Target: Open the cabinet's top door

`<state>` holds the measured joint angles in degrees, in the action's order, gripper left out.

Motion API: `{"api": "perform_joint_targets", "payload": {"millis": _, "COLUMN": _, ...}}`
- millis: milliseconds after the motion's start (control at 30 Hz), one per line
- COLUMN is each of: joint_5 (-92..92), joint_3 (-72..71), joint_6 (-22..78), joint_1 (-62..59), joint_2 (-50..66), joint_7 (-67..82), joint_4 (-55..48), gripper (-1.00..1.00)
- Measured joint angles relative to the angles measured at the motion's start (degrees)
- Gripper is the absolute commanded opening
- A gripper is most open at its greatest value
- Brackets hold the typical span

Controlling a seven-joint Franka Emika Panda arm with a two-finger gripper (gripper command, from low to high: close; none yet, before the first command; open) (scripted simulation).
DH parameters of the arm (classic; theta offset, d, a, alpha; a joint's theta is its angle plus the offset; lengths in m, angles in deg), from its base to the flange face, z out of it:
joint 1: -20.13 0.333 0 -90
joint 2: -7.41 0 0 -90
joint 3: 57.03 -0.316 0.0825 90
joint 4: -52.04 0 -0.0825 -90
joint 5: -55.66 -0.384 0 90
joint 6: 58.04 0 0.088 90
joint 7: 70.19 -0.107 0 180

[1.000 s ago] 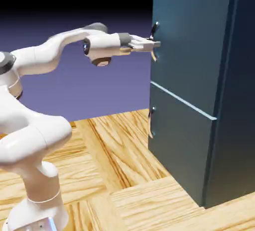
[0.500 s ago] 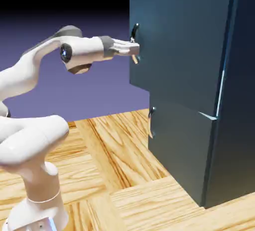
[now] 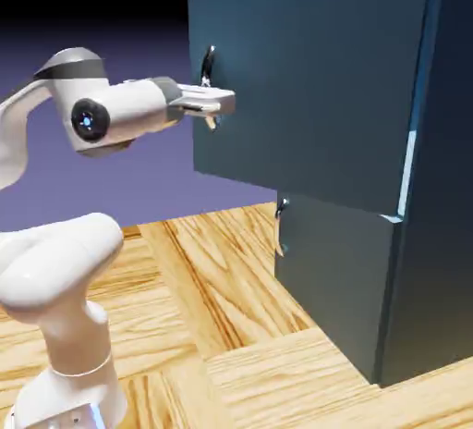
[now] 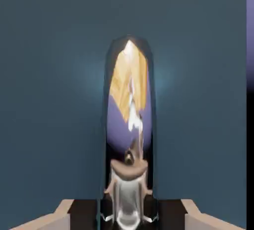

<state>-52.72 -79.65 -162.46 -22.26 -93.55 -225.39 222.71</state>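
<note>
Violet backdrop, teal top door (image 3: 314, 94) ajar, end effector (image 3: 226, 104) clamped on its curved silver handle (image 3: 208, 67)

Teal face of the top door (image 4: 54, 100) fills nearly the whole frame. Handle (image 4: 130, 95) upright along the middle, from above centre down to the bottom edge; surface mirror-like, dark at its rim. Reflections on it: yellow wood grain in the upper part, violet below, a bright white streak near centre; lower end silvery. Pincer (image 4: 128, 215) at bottom edge, shut on the handle, one dark pad on either side of it. Faint paler glow on the door left and right of the handle. Far right: narrow backdrop strip (image 4: 250, 30), violet above, black below
</note>
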Motion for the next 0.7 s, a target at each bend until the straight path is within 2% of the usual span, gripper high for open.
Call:
{"api": "perform_joint_targets", "payload": {"millis": 300, "joint_5": 4.88, "joint_3": 11.96, "joint_6": 22.40, "joint_1": -15.21, "joint_2": 1.46, "joint_7": 2.87, "joint_4": 1.53, "gripper": -1.00}}
{"api": "perform_joint_targets", "payload": {"millis": 700, "joint_5": 28.26, "joint_3": 33.16, "joint_6": 38.17, "joint_1": -13.39, "joint_2": 25.47, "joint_7": 19.45, "joint_4": -6.13, "gripper": -1.00}}
